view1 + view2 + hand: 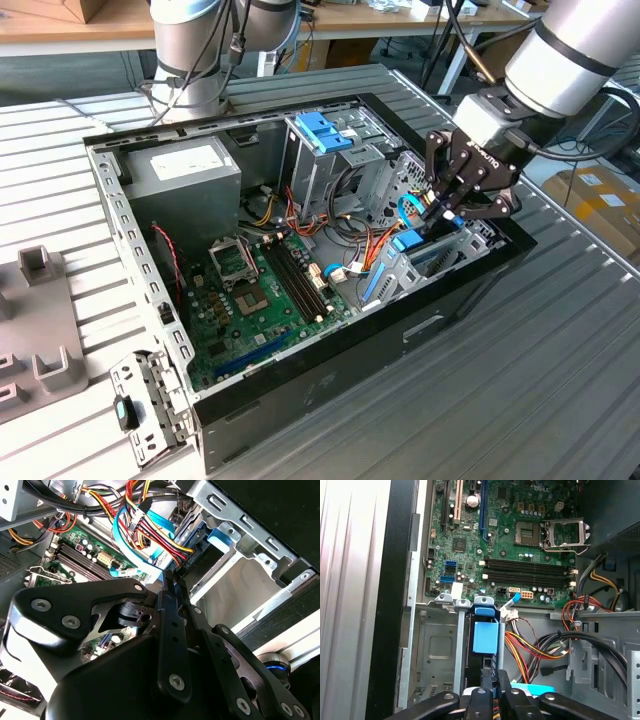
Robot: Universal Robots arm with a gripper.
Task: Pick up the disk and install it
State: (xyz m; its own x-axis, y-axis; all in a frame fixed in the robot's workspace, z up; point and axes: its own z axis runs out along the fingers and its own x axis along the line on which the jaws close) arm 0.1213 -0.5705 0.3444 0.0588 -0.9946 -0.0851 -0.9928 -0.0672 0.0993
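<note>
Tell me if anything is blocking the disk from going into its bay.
Nothing visible does. The disk already stands on edge in the metal bay, with the pincer right at its end. The coloured cables lie beside it.

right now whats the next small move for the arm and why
Probably opening the fingers to let go of the disk. The end effector sits closed on the top edge of the disk, which stands upright between the metal drive bay rails, its blue carrier apparently still proud of the slot.
</note>
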